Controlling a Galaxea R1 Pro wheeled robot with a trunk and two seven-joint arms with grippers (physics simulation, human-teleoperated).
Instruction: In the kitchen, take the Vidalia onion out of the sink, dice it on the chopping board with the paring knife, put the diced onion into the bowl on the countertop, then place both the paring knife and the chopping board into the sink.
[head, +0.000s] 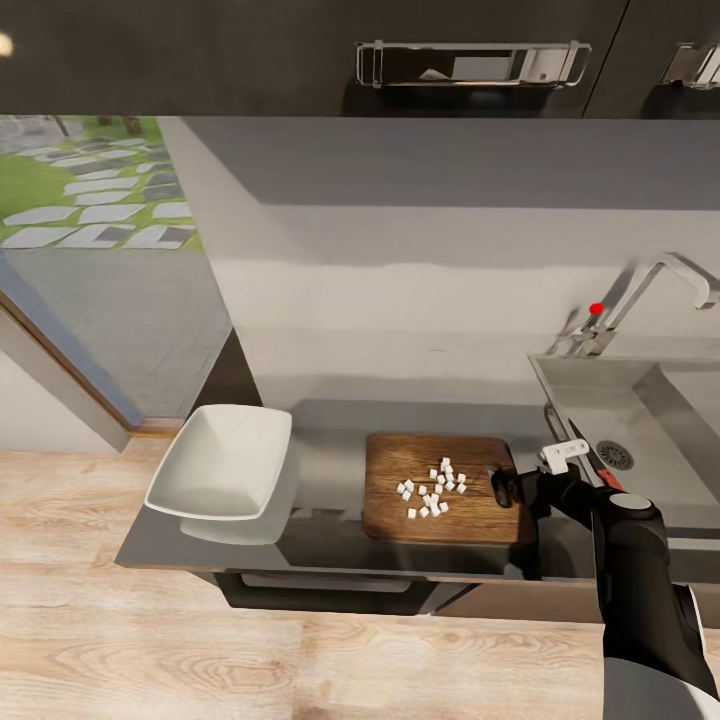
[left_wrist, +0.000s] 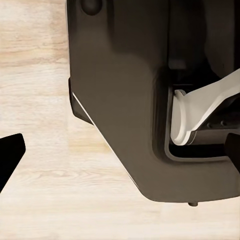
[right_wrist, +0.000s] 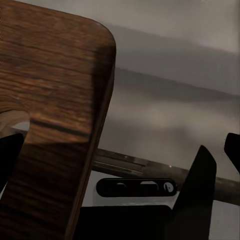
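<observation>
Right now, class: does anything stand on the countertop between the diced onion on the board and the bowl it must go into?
Nothing visible does. The diced onion lies on the board, and only bare countertop separates the board from the bowl on its left in the head view.

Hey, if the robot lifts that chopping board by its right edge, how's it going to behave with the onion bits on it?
The chopping board looks like thick solid wood, so it should stay stiff rather than flex. It lies flat on the countertop, so lifting one edge would probably tilt it. The diced onion sits loose near the middle and would likely slide off, perhaps toward the bowl.
</observation>
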